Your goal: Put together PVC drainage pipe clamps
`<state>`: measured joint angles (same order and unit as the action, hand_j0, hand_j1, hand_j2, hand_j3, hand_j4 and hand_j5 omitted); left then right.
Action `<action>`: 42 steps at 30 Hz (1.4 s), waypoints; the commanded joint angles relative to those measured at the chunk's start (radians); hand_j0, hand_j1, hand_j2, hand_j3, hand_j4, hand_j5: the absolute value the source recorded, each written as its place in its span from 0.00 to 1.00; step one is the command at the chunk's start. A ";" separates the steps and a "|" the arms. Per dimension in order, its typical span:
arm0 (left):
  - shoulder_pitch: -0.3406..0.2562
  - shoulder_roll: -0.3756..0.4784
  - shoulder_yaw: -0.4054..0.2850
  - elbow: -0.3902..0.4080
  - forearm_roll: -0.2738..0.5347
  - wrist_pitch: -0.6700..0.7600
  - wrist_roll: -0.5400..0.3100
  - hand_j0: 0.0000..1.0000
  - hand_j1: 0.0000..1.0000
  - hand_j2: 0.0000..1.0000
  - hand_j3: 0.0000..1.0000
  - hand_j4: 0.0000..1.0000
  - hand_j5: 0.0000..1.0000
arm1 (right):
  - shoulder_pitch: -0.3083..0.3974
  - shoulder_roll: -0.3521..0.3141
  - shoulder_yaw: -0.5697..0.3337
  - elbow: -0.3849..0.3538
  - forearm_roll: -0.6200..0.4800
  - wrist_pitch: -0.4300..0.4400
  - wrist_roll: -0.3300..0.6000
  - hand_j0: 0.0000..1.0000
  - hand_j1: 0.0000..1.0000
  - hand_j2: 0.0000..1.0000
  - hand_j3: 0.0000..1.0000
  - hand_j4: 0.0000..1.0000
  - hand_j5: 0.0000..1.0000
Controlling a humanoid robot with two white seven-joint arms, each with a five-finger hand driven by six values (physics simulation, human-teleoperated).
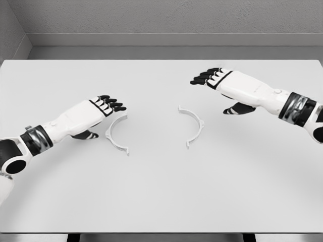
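Note:
Two white half-ring clamp pieces lie flat on the white table (161, 191). The left clamp half (114, 135) opens toward the right; the right clamp half (194, 125) opens toward the left. They lie apart, with bare table between them. My left hand (103, 112) hovers just left of the left half, fingers stretched out, thumb tucked below, holding nothing. Over to the right, my right hand (214, 83) floats up and right of the right half, with its fingers extended and nothing in them.
The table's front edge runs along the bottom of the view, with dark legs (73, 237) below it. A grey wall (161, 20) stands behind the far edge.

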<state>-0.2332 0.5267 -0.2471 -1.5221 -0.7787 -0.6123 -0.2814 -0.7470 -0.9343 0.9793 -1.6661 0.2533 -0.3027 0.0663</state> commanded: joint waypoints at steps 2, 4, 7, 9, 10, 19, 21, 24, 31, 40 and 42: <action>0.000 -0.010 -0.011 -0.001 0.006 0.001 0.001 1.00 1.00 1.00 1.00 1.00 1.00 | 0.000 0.043 0.039 0.049 0.032 0.013 -0.002 1.00 1.00 1.00 1.00 1.00 1.00; 0.000 -0.017 -0.015 0.000 0.006 0.001 0.001 1.00 1.00 1.00 1.00 1.00 1.00 | -0.002 0.063 0.056 0.071 0.041 0.013 -0.002 1.00 1.00 1.00 1.00 1.00 1.00; -0.002 -0.017 -0.023 0.003 0.004 0.001 0.001 1.00 1.00 1.00 1.00 1.00 1.00 | -0.002 0.080 0.075 0.101 0.041 0.011 -0.002 1.00 1.00 1.00 1.00 1.00 1.00; -0.002 -0.017 -0.023 0.005 0.006 0.001 -0.001 1.00 1.00 1.00 1.00 1.00 1.00 | -0.005 0.101 0.082 0.138 0.043 0.011 -0.002 1.00 1.00 1.00 1.00 1.00 1.00; -0.005 -0.017 -0.021 0.006 0.006 0.001 -0.001 1.00 1.00 1.00 1.00 1.00 1.00 | -0.005 0.120 0.082 0.167 0.057 0.011 -0.002 1.00 1.00 1.00 1.00 1.00 1.00; -0.015 -0.017 -0.018 0.039 0.006 0.001 -0.001 1.00 1.00 1.00 1.00 1.00 1.00 | -0.029 0.201 0.108 0.281 0.087 0.010 0.000 1.00 1.00 1.00 1.00 1.00 1.00; -0.015 -0.017 -0.020 0.039 0.004 0.001 -0.001 1.00 1.00 1.00 1.00 1.00 1.00 | -0.029 0.207 0.108 0.281 0.087 0.010 0.000 1.00 1.00 1.00 1.00 1.00 1.00; -0.018 -0.025 -0.021 0.039 0.004 0.001 -0.001 1.00 1.00 1.00 1.00 1.00 1.00 | -0.029 0.209 0.111 0.279 0.087 0.008 0.001 1.00 1.00 1.00 1.00 1.00 1.00; -0.025 -0.059 -0.021 0.036 -0.020 0.001 -0.001 1.00 1.00 1.00 1.00 1.00 1.00 | -0.029 0.224 0.119 0.273 0.089 0.010 0.001 1.00 1.00 1.00 1.00 1.00 1.00; -0.026 -0.088 -0.021 0.026 -0.030 0.001 -0.001 1.00 1.00 1.00 1.00 1.00 1.00 | -0.034 0.244 0.127 0.270 0.090 0.010 0.001 1.00 1.00 1.00 1.00 1.00 1.00; -0.026 -0.088 -0.023 0.022 -0.030 0.001 -0.001 1.00 1.00 1.00 1.00 1.00 1.00 | -0.035 0.249 0.127 0.270 0.090 0.010 0.001 1.00 1.00 1.00 1.00 1.00 1.00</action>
<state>-0.2592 0.4422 -0.2692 -1.4964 -0.8143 -0.6122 -0.2827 -0.7823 -0.6903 1.1054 -1.3951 0.3461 -0.2930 0.0677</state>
